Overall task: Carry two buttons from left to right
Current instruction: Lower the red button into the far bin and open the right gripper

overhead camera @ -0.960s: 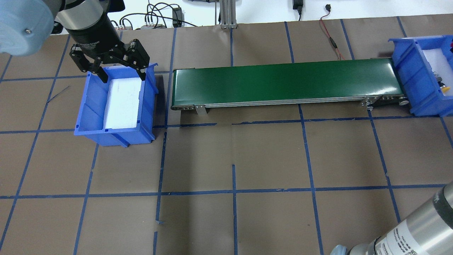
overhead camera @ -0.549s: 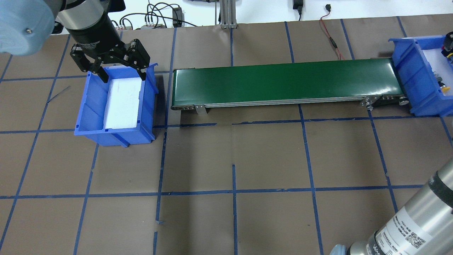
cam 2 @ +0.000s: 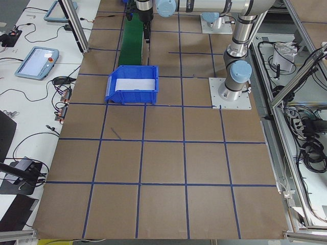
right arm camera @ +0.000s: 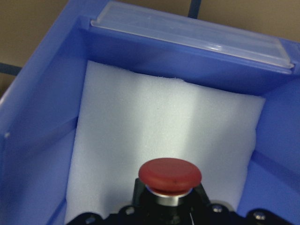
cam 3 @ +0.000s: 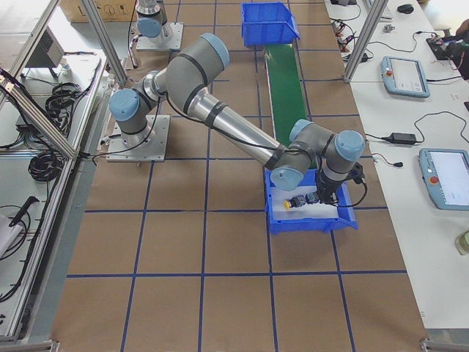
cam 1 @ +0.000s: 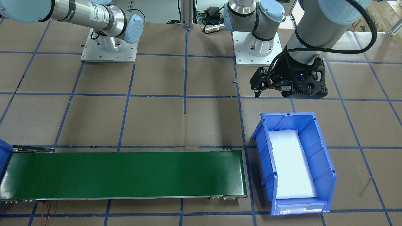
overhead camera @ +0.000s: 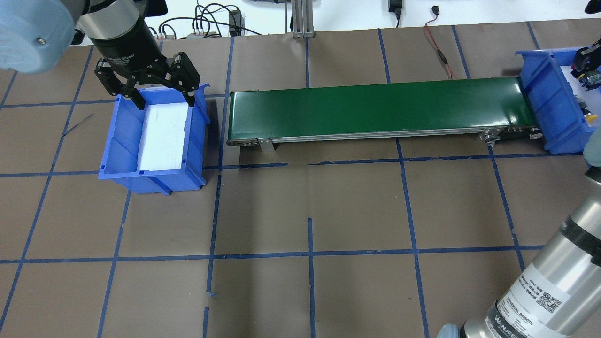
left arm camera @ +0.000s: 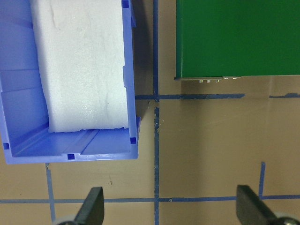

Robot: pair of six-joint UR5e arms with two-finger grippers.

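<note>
The red button (right arm camera: 169,175) sits upright between my right gripper's (right arm camera: 168,208) jaws, held over the white foam inside the right blue bin (right arm camera: 37,117). That gripper also shows at the right edge of the overhead view (overhead camera: 587,63), above the bin (overhead camera: 540,94). The yellow button (overhead camera: 592,114) lies in the same bin, also seen in the exterior right view (cam 3: 290,204). My left gripper (overhead camera: 145,96) is open and empty above the far end of the left blue bin (overhead camera: 112,141), which holds only white foam.
A green conveyor belt (overhead camera: 380,105) runs between the two bins. My right forearm (overhead camera: 549,272) crosses the near right corner of the table. Cables (overhead camera: 436,47) lie at the far edge. Blue tape lines grid the brown tabletop.
My right arm has swung farther in over the right bin, and its gripper with the red button has come into the overhead view. The left gripper has barely moved.
</note>
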